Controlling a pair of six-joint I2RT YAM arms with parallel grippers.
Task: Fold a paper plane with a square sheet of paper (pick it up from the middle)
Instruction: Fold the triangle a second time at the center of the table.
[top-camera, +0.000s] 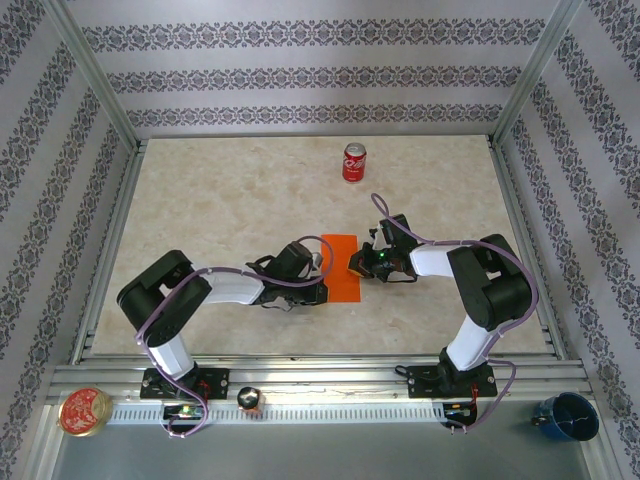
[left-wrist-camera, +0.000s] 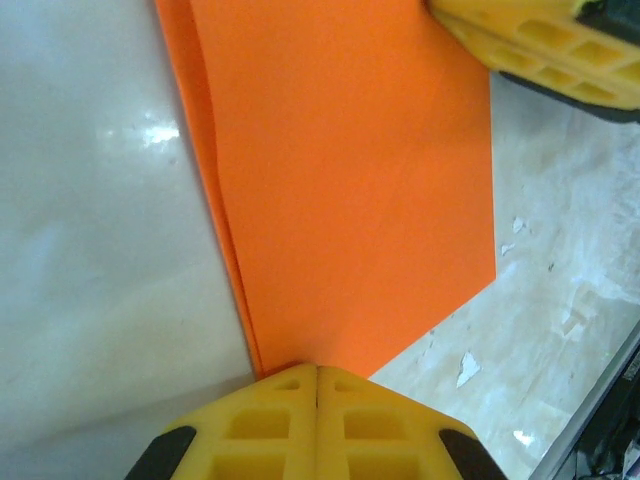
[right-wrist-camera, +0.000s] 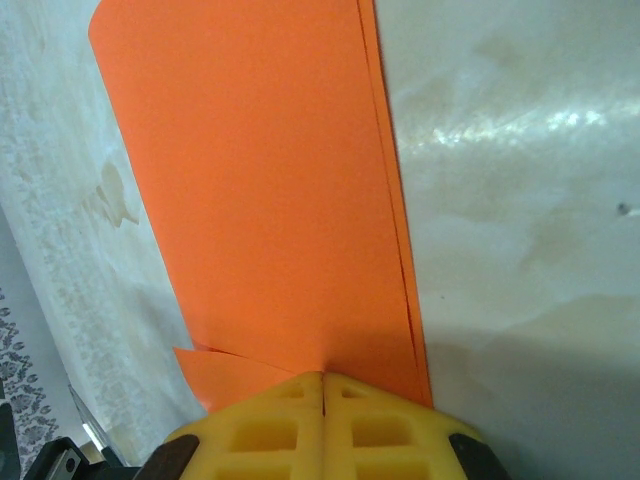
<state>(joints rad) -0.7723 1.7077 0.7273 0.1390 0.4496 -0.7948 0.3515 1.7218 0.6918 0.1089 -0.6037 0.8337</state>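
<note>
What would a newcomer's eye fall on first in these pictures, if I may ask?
The bright orange paper, folded double into a narrow rectangle, lies mid-table and stands out against the pale marbled table. The left gripper and the right gripper, both with yellow fingers shut, meet the paper from opposite sides. A red soda can stands upright toward the far edge.

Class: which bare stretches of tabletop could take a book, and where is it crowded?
Free: the far-left table between the left rail and the red can; the far-right corner beyond the right arm; the near strip between the arm bases. Crowded: the centre, where the left gripper and right gripper meet the orange paper.
</note>
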